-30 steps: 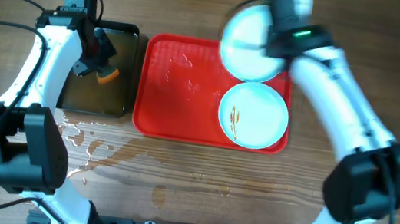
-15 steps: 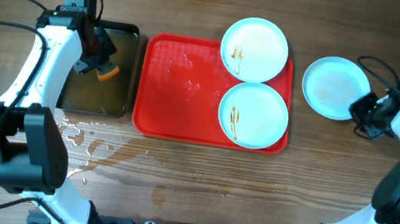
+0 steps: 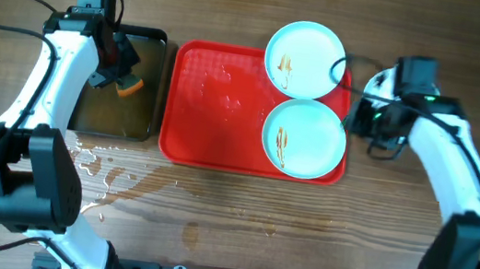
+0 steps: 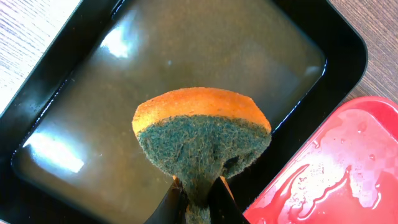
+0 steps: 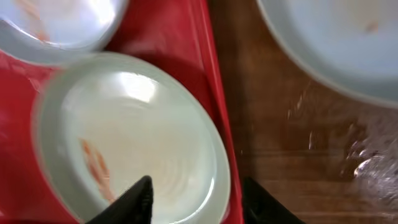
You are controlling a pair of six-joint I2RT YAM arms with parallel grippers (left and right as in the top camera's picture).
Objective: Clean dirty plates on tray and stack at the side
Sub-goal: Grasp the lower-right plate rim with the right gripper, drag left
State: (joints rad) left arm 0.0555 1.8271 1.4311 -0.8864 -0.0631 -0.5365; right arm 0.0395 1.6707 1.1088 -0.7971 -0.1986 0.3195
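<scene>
Apparently right claw (image 5: 198, 200), spread, moves above rim of the smeared plate (image 5: 124, 127).

1. Tray (image 3: 216, 104): large, red, rectangular with rounded corners and a raised rim; lies flat, its floor wet with droplets.
2. Far plate (image 3: 306, 48): round, pale mint-white, upright, brown-orange smear on its left side; overhangs the tray's far right corner.
3. Near plate (image 3: 304, 138): same type, streaked smear left of centre; in the tray's near right corner.
4. Third plate (image 5: 336, 37): faint brownish fleck; on the wooden table (image 3: 211, 214) right of the tray.
</scene>
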